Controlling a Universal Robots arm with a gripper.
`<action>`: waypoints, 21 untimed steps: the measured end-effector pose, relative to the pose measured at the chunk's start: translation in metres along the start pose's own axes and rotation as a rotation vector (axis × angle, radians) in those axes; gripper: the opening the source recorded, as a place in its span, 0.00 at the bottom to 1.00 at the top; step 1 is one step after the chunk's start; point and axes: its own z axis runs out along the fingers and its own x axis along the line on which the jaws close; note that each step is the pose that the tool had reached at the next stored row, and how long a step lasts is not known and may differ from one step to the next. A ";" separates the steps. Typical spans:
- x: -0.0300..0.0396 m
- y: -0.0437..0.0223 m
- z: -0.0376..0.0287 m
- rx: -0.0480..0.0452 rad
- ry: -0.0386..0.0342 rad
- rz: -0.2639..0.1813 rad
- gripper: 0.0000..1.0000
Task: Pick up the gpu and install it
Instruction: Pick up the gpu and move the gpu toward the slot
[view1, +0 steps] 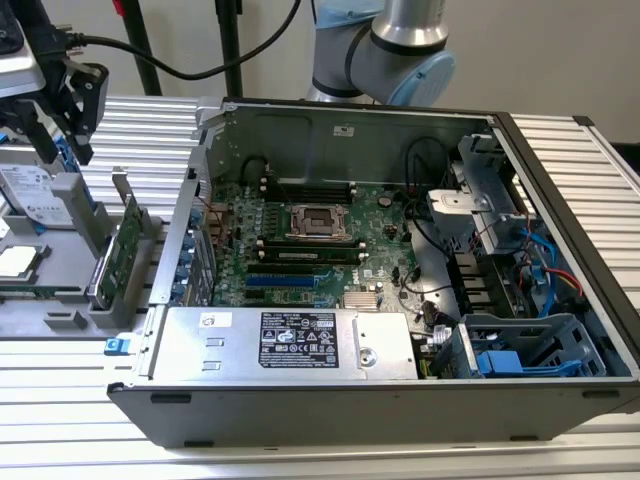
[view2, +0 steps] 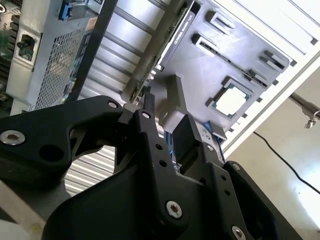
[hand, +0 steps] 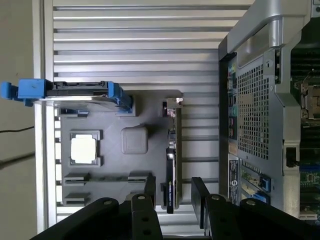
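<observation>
One gpu (hand: 171, 170) stands on edge in a grey holder (hand: 150, 107), lined up with the gap between the gripper's (hand: 175, 184) two parted fingers (hand: 200, 192), its near end visible between them and contact unclear.

You're working over a ribbed silver metal tabletop (view1: 60, 420), brushed and softly reflective. At nine o'clock in the exterior view, the moulded grey plastic holder tray (view1: 60, 322) looks matt and smooth. The flat green circuit-card gpu (view1: 125, 245) standing in it has a faint lacquered sheen and a bare silver metal bracket (hand: 174, 102). Your black hand (hand: 175, 192) is matt, dotted with bright metal screw heads (hand: 137, 198). The open grey sheet-metal computer case (view1: 350, 130) is dull and unpainted, with a perforated metal mesh panel (hand: 252, 110).
</observation>
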 end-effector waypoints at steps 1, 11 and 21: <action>0.0000 -0.0002 0.0001 0.0001 0.0000 0.000 1.00; 0.0000 -0.0014 0.0019 0.0001 0.0007 0.000 1.00; 0.0000 -0.0058 0.0088 0.0002 0.0010 0.000 1.00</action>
